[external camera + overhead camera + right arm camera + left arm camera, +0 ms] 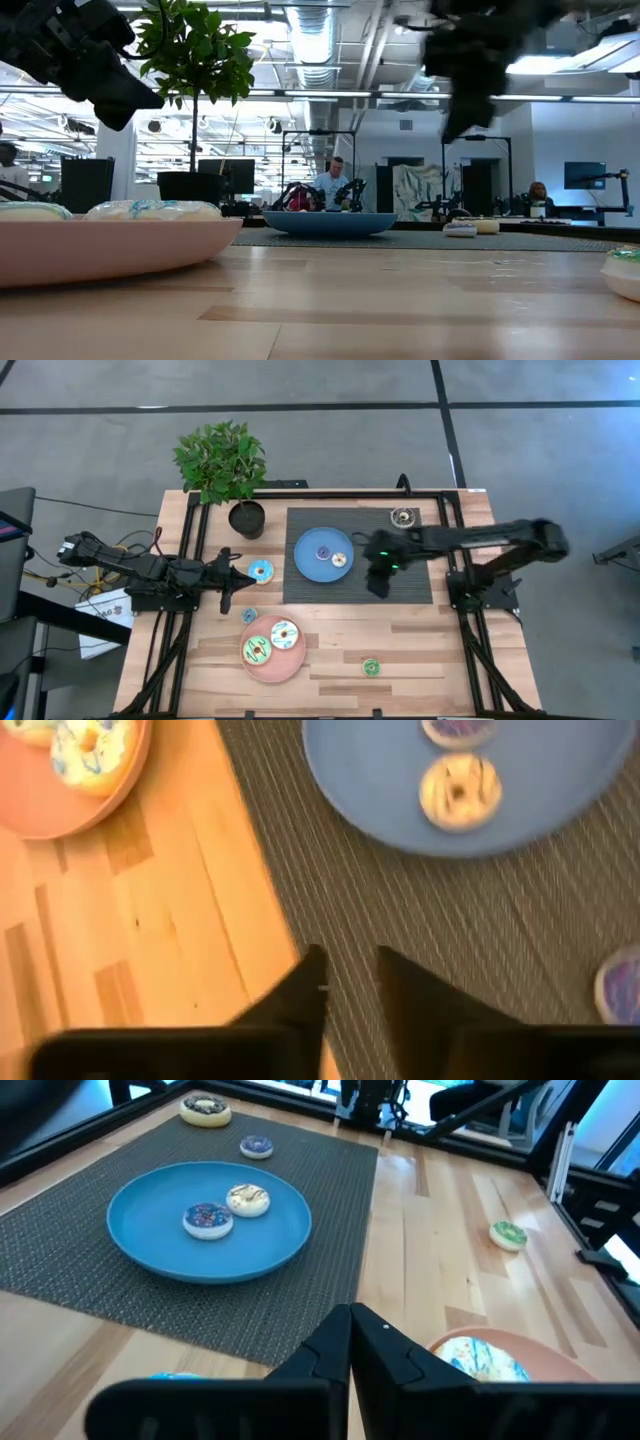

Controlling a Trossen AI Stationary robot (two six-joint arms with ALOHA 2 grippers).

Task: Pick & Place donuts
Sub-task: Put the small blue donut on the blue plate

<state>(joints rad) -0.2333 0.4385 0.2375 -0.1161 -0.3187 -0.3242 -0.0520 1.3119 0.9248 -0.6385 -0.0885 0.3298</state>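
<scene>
My left gripper (243,574) (350,1318) hovers shut beside the light blue donut (261,571) on the wood. My right gripper (378,590) (351,965) hangs slightly open and empty over the dark mat (400,585), near its near edge. The blue plate (308,565) carries a purple mini (208,1219) and a cream mini (247,1200). Green (256,651) and white (284,634) donuts lie on the pink plate (285,668). The dark brown donut (403,516) and a bluish mini (257,1147) lie on the mat. A green mini (371,667) and a small blue ring (249,616) lie on the wood.
A potted plant (228,470) stands at the table's far left. Dark frame rails (470,630) run along both sides of the table, and the arm bases sit at the left and right edges. Bare wood lies near the table's near right part. People sit in the room behind.
</scene>
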